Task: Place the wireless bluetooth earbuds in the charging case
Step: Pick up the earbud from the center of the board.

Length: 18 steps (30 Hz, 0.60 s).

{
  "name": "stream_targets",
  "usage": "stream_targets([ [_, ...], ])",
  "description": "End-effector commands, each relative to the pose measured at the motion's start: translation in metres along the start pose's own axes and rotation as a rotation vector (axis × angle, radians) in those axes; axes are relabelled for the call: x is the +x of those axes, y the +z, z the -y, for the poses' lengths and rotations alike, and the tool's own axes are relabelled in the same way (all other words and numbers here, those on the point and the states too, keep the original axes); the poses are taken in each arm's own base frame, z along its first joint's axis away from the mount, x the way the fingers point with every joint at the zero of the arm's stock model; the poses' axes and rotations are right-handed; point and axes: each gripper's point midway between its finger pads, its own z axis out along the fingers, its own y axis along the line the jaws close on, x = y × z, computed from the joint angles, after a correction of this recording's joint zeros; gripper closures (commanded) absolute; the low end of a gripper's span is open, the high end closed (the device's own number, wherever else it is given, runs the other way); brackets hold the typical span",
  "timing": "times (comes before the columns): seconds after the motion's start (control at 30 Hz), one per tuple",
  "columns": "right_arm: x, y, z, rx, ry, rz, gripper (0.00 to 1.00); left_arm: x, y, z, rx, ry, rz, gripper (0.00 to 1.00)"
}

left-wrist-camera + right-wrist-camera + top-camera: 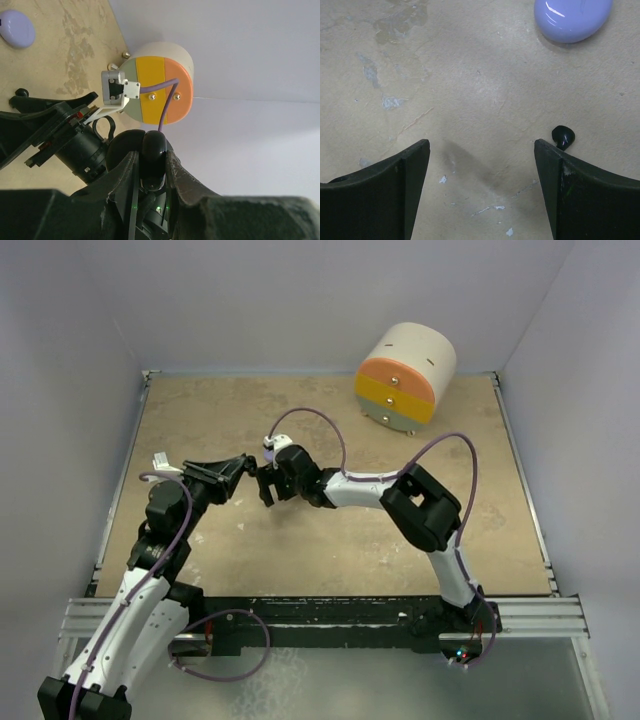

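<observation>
Worn tan tabletop [470, 75] fills the right wrist view, where the right gripper [481, 150] hangs low, jaws spread wide and empty. Just off the tip of its view-right finger, outside the gap, lies a black earbud [563, 136], stem seemingly toward that finger. Farther out on that side sits a lavender puck [572, 17]. The left gripper [152, 159] is clamped on a glossy black rounded thing [151, 145], so the right arm is nearer and likely needs a sideways shift.

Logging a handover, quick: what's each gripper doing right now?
Left gripper: shut on a small glossy black rounded object, case or earbud unclear.
Right gripper: open, holding nothing.
</observation>
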Motion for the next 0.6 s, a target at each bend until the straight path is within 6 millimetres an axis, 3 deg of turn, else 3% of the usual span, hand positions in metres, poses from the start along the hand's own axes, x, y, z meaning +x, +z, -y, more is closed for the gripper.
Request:
stream_targets([
  [0.0, -0.040, -0.031, -0.006, 0.027, 0.009, 0.081, 0.13, -0.008, -0.004, 0.024, 0.059, 0.001, 0.035, 1.00],
  [0.23, -0.059, -0.056, 0.006, 0.118, 0.017, 0.086, 0.13, -0.008, -0.002, 0.025, 0.062, 0.001, 0.034, 1.00],
  [0.43, -0.038, -0.038, 0.029, 0.278, 0.065, -0.021, 0.14, -0.011, -0.005, 0.035, 0.086, -0.003, 0.051, 1.00],
  [0.57, -0.031, -0.028, 0.030, 0.295, 0.101, -0.043, 0.15, -0.016, -0.009, 0.049, 0.113, 0.006, 0.072, 1.00],
])
